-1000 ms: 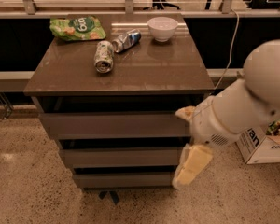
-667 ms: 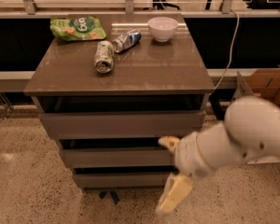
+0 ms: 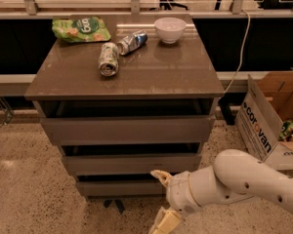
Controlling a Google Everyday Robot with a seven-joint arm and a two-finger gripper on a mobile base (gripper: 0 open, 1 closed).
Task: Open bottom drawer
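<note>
The cabinet [image 3: 124, 77] stands at centre, with three drawer fronts stacked under its brown top.

The bottom drawer [image 3: 118, 188] is the lowest front, just above the speckled floor [image 3: 24, 189], with a dark gap between it and the middle drawer front [image 3: 129, 164]. The top drawer front [image 3: 127, 129] is the widest.

The gripper [image 3: 162, 199] is at the near right, in front of the right end of the bottom drawer. Its two fingers are spread well apart, holding nothing. The upper finger [image 3: 161, 176] lies at the drawer's top edge; contact cannot be determined. The lower finger [image 3: 164, 222] is near the floor.

On the cabinet top:
- green snack bag [image 3: 80, 29], far left
- can [image 3: 108, 59], lying on its side
- second can [image 3: 133, 41], just beside it
- white bowl [image 3: 170, 29], far right

A cardboard box [image 3: 259, 118] stands on the floor at right.
</note>
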